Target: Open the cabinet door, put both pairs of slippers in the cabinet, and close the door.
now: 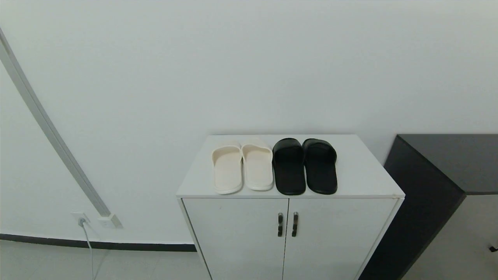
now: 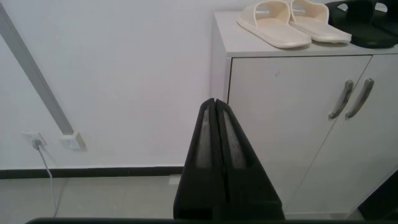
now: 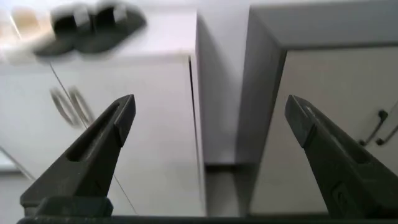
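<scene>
While both doors (image 1: 237,237) of the white cabinet (image 1: 350,171) stood shut, I read the task as not yet begun. Opening came first, and I supposed that was why the slippers waited on top. The two handles (image 1: 287,224) sat side by side at the middle seam, upright bars just below the top edge, so either door could be pulled from the centre.

The cream slippers (image 1: 242,168) lay on the left half of the top and the black slippers (image 1: 304,166) close beside them on the right. All four had their toes toward the wall and their heels at the near edge, which I judged a handy lie for a grasp from the front.

My left gripper (image 2: 215,106) hung low, left of the cabinet and short of it, its fingers pressed together on nothing; I took it as parked. My right gripper (image 3: 210,106) had its fingers spread wide. It faced the cabinet's right side and the gap to the dark cabinet (image 1: 447,163), near neither handle.

The slippers looked like one-piece moulded slides with a broad strap. They seemed smooth, and I guessed them light and a little springy under a pinch.
</scene>
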Robot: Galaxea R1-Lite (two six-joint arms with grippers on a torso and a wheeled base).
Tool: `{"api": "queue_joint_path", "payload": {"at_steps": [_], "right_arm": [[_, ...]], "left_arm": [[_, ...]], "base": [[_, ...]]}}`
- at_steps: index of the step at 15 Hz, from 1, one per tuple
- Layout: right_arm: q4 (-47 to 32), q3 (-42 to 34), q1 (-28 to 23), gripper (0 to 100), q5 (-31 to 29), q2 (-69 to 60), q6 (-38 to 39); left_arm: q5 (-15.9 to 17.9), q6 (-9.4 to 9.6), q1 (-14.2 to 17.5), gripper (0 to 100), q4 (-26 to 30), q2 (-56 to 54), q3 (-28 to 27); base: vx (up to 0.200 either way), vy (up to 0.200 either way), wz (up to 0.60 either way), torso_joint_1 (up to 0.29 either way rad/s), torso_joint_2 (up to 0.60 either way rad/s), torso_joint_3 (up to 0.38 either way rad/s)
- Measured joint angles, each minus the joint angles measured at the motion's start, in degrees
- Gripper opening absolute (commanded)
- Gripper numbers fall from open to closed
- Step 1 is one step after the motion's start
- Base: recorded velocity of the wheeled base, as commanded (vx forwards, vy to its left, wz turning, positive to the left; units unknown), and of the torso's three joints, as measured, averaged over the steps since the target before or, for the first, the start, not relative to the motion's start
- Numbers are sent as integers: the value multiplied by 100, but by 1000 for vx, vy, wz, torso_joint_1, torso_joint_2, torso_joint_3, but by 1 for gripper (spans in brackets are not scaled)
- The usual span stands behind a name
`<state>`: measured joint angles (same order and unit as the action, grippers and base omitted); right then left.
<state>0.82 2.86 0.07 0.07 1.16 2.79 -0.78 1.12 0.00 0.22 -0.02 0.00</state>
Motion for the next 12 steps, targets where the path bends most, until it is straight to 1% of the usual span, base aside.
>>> {"api": "queue_joint_path", "payload": {"at_steps": [1, 2, 3, 5, 8, 10, 11, 12], "right_arm": [[-77, 358, 2, 100, 50, 193, 76], [-223, 708, 11, 100, 160, 490, -6], [-300, 901, 13, 100, 294, 774, -99], [-322, 857, 26, 100, 684, 1447, -215], [167, 827, 152, 100, 986, 2750, -239], [539, 1100, 540, 100, 983, 3768, -56], [709, 1349, 929, 100, 833, 4315, 119], [842, 1618, 1464, 100, 578, 4807, 322]], "left_arm": [[2, -28, 0, 0, -1, 0, 0], [0, -59, 0, 0, -1, 0, 0], [5, -74, 0, 0, -4, 0, 0], [23, -61, 0, 0, -4, 0, -2], [27, -52, 0, 0, -4, 0, -2], [5, -44, 0, 0, -1, 0, -2], [2, -68, 0, 0, -1, 0, -2], [2, -80, 0, 0, -4, 0, -2]], "base": [[0, 0, 0, 0, 0, 0], [0, 0, 0, 0, 0, 0], [0, 0, 0, 0, 0, 0], [0, 0, 0, 0, 0, 0], [0, 0, 0, 0, 0, 0], [0, 0, 0, 0, 0, 0], [0, 0, 0, 0, 0, 0], [0, 0, 0, 0, 0, 0]]}}
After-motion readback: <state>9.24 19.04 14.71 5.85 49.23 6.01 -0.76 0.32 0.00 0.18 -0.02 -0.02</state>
